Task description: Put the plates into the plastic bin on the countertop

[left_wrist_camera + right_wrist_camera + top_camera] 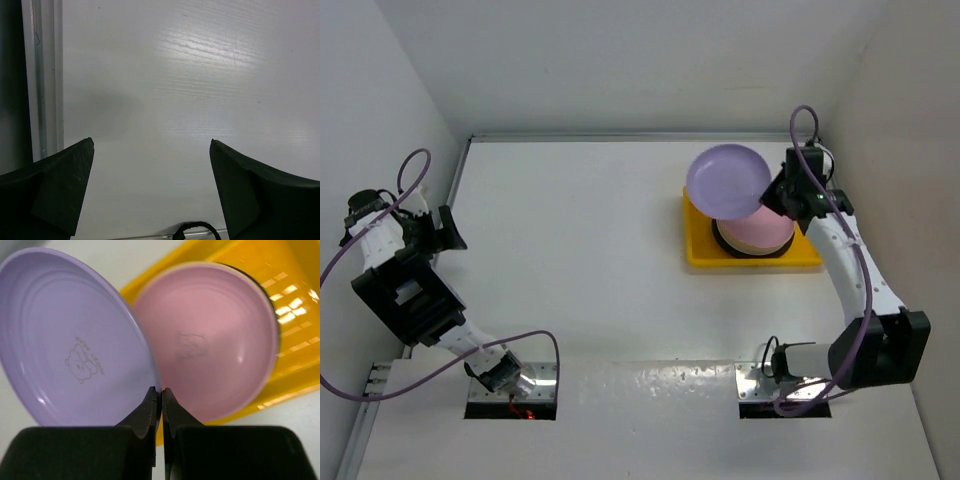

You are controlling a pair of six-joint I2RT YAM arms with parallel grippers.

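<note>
My right gripper [770,196] is shut on the rim of a lilac plate [727,180] and holds it tilted in the air over the left part of the yellow plastic bin [700,248]. In the right wrist view the gripper [161,390] pinches the lilac plate [70,340] by its edge. Below it a pink plate [210,340] tops a stack [756,235] with a dark-rimmed plate at the bottom, inside the bin [295,365]. My left gripper [448,232] is open and empty over the left edge of the white countertop [570,250]; its view shows only bare surface [165,90].
White walls enclose the countertop on three sides. A thin raised rim [42,80] runs along its left edge beside my left gripper. Purple cables loop off both arms. The arm bases sit in two cutouts at the near edge.
</note>
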